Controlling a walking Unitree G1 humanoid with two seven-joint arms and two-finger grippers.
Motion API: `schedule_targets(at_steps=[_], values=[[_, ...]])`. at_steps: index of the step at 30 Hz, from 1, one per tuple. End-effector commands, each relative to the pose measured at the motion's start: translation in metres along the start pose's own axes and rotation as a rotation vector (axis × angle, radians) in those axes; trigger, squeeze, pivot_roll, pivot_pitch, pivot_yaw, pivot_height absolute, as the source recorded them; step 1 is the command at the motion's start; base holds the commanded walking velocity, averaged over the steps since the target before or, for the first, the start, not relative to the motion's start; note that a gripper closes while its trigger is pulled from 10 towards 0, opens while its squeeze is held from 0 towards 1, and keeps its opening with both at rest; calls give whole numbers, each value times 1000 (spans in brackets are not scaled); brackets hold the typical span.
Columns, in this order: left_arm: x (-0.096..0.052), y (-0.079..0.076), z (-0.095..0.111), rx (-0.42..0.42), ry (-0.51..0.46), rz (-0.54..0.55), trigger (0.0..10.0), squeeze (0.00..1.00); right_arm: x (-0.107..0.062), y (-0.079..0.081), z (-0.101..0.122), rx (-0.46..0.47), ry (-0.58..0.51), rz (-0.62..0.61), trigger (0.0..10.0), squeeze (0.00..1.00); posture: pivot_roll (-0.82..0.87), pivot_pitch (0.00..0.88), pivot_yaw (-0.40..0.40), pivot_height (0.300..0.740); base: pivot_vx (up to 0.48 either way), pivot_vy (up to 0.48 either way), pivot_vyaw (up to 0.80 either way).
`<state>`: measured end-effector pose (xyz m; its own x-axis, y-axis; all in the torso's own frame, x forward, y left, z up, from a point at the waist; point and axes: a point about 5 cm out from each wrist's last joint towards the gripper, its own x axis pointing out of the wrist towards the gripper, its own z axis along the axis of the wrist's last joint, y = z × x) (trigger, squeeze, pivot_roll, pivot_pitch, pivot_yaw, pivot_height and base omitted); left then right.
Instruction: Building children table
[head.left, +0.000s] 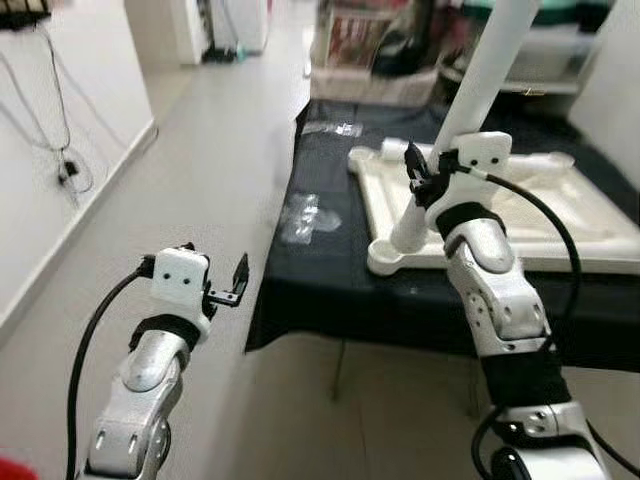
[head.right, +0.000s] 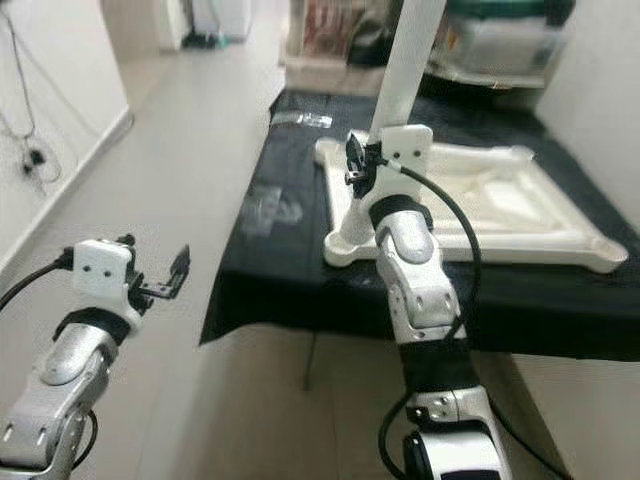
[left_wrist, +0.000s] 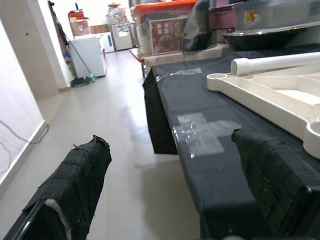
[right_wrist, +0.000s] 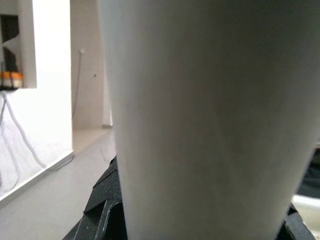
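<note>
A white children's tabletop (head.left: 560, 215) lies upside down on a table draped in black cloth (head.left: 320, 270). A white table leg (head.left: 490, 70) is held upright above the tabletop's near left corner. My right gripper (head.left: 420, 180) is shut on this leg low down; in the right wrist view the leg (right_wrist: 200, 110) is pressed close between the fingers. A second white leg (left_wrist: 280, 62) lies across the tabletop's far side. My left gripper (head.left: 235, 285) hangs open over the floor, left of the table's edge, with nothing between its fingers (left_wrist: 75, 190).
Clear plastic wrappers (head.left: 305, 215) lie on the black cloth left of the tabletop, another (head.left: 335, 128) farther back. Storage boxes (left_wrist: 165, 30) stand behind the table. A white wall with hanging cables (head.left: 65, 170) runs along the left; open grey floor (head.left: 210, 160) lies between.
</note>
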<state>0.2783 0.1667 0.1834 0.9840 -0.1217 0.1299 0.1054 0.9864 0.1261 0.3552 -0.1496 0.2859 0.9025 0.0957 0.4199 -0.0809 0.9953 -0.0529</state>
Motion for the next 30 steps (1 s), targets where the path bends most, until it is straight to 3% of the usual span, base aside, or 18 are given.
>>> schedule_targets(at_steps=[1,7,30], values=[[1,2,-4,9,17,10,10000,0,1,-1,-2,5,2,-18,10000,0,70,114,-54,740,431,0,0],[2,2,-6,7,19,25,10000,0,4,2,0,6,-18,-27,10000,0,68,118,-56,740,394,-133,0],[4,6,-14,2,54,91,10000,0,5,5,-8,58,-1,9,10000,0,59,127,-61,740,0,0,0]])
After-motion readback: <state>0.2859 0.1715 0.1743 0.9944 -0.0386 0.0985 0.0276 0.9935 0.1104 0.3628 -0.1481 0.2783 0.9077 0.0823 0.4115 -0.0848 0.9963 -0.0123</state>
